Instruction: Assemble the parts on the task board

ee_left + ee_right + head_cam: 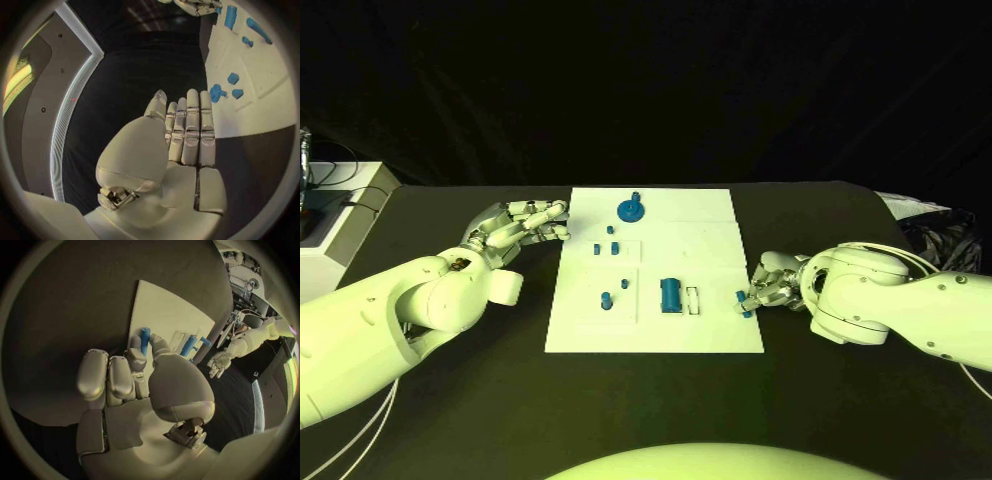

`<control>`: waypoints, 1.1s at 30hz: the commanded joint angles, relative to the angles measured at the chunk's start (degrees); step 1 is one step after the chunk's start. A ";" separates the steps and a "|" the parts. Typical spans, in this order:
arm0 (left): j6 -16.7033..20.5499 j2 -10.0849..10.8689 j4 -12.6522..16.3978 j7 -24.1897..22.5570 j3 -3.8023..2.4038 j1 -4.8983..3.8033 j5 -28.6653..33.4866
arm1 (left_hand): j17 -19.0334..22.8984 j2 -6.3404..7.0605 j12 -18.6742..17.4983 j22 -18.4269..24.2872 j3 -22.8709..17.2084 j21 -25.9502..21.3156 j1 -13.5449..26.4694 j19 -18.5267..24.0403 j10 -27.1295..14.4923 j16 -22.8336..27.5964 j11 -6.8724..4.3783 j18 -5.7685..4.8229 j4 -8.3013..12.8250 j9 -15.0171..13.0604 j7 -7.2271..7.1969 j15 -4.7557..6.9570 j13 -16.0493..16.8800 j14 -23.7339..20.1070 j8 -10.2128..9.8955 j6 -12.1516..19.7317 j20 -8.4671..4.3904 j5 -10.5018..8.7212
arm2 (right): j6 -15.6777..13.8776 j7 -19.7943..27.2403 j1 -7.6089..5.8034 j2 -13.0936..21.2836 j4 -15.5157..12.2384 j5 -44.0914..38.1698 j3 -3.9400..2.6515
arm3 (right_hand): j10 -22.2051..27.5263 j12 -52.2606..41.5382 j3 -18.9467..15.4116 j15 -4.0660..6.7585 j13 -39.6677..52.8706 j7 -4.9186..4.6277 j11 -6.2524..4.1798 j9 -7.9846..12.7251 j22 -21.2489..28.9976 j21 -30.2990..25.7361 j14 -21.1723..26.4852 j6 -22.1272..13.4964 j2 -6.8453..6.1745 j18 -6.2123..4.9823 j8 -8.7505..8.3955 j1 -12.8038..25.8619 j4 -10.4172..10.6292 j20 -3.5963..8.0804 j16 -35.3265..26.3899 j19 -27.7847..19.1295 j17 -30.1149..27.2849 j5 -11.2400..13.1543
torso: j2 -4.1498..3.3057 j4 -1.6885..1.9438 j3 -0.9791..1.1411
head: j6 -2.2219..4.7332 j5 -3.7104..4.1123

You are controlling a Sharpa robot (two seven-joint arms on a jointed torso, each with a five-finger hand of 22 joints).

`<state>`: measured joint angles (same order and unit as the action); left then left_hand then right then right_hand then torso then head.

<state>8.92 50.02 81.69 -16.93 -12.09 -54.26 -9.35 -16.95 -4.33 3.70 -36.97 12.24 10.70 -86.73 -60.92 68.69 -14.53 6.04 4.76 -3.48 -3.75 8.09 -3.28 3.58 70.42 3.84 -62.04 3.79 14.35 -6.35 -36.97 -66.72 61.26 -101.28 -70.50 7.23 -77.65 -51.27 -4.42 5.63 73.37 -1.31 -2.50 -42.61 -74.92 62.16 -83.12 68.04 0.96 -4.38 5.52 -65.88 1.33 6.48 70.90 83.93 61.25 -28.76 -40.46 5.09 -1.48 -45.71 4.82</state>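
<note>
right hand point(773, 287): fingers pinch a small blue peg point(144, 339) at the task board point(711, 340) edge | we keep it lying flat (likely), away from the empty slot | left hand point(516, 226): fingers together, holding nothing

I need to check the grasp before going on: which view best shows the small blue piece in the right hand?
The right wrist view: the blue piece shows clear between the right hand's fingertips, over the task board's edge. In the head view it is only a blue sliver beside that hand. The left wrist view shows the hand far off, the piece indistinct.
</note>
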 commanded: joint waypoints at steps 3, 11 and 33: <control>-0.97 0.05 0.11 -0.16 -0.04 0.08 0.04 | 0.08 -0.26 -0.07 0.14 -0.12 -0.01 0.23 0.21 -0.39 0.18 -0.11 -0.46 -0.44 0.05 0.29 0.03 -0.03 -0.44 -0.10 0.11 0.13 -0.17 | 0.79 -0.42 0.46 -0.70 0.89 -2.60 0.24 | 0.42 0.44 6.07 0.62 -0.06 0.14 -0.56 1.37 -8.27 -0.50 0.01 -0.96 1.13 0.46 -1.03 -2.91 -2.97 0.46 -0.29 3.32 -0.19 1.00 | 0.02 0.03 0.01 | 0.04 -0.12; -0.95 0.13 0.16 -0.07 -0.04 0.08 0.04 | 0.08 -0.26 -0.07 0.15 -0.12 -0.01 0.23 0.21 -0.40 0.18 -0.11 -0.46 -0.44 0.05 0.29 0.03 -0.03 -0.44 -0.10 0.11 0.13 -0.18 | 1.13 0.01 0.62 -1.12 1.37 -3.07 0.30 | 0.91 1.27 23.01 0.09 -0.58 -1.28 0.17 1.55 -8.23 -0.91 0.05 -2.79 -1.51 0.34 -1.40 -1.24 -10.17 0.12 -0.60 3.20 -0.21 0.70 | -0.01 -0.03 0.01 | 0.00 -0.18; -0.99 0.31 0.26 0.22 -0.04 0.11 0.04 | 0.12 -0.19 -0.07 0.34 -0.12 -0.07 0.30 0.17 -0.53 0.20 -0.04 -0.45 -0.72 0.06 0.40 -0.01 -0.03 -0.48 -0.12 0.29 0.17 -0.18 | -5.34 3.47 0.20 -0.49 -1.41 4.97 0.29 | 1.24 0.82 32.44 -0.26 -0.80 -2.50 0.51 5.04 -8.31 -0.26 0.06 -2.32 -1.63 -0.06 -1.38 1.04 -13.97 -0.39 -0.72 3.07 0.16 -0.87 | -0.01 -0.03 0.01 | 0.03 -0.49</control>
<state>8.86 50.36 81.78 -16.52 -12.09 -54.22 -9.33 -16.90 -4.33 3.70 -36.67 12.08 10.70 -86.73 -60.92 68.69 -14.53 6.04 4.76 -3.96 -3.75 8.31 -3.28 3.58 70.42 3.84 -61.82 3.79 14.35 -10.19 -34.86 -66.63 60.76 -102.27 -68.12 7.33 -75.90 -50.13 9.37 5.70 72.65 -3.78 -1.96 -37.24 -74.90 61.55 -83.01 65.42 -0.70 -3.50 3.83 -65.04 5.77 6.47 70.45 83.93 61.35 -29.30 -40.47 5.08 -1.46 -45.64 4.38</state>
